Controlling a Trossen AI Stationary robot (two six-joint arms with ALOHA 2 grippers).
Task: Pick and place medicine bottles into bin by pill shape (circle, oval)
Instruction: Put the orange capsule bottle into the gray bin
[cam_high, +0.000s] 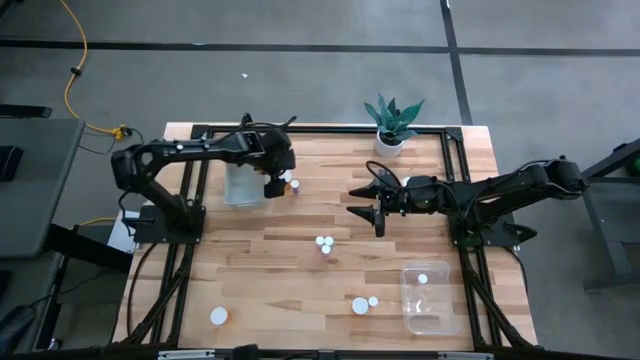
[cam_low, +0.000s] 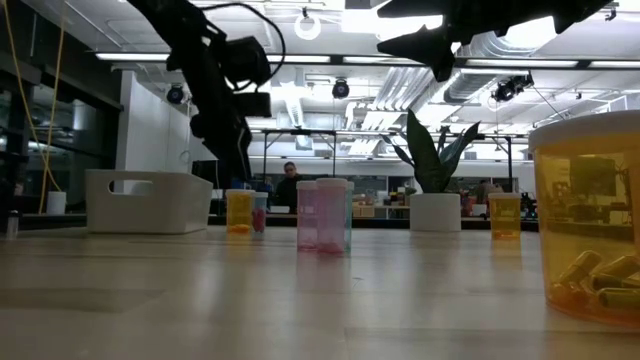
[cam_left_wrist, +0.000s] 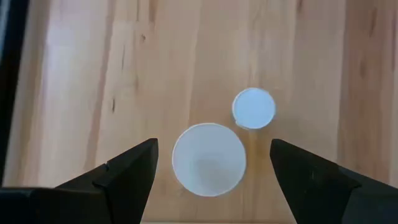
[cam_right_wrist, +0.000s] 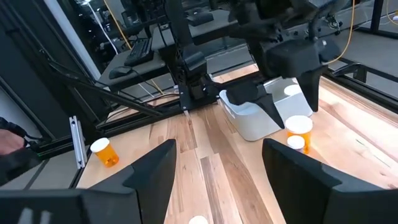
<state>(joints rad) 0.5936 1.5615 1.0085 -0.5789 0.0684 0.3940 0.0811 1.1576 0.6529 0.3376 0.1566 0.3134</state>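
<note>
The left gripper (cam_left_wrist: 211, 163) is held spread wide directly above two medicine bottles (cam_left_wrist: 209, 159) standing just beside the near bin (cam_high: 241, 184) at the table's far left; nothing is grasped. A clean pick is judged to need the fingers (cam_left_wrist: 127, 171) centred on the larger white cap before descent, so that the smaller neighbour (cam_left_wrist: 254, 108), almost touching it, is not clipped. The bin wall is close on one side, while open wood is left on the other. The right gripper (cam_high: 379, 205) is parked empty and parted over mid-table, well apart. Other bottles are scattered toward the front, one already in the second bin (cam_high: 431, 312).
</note>
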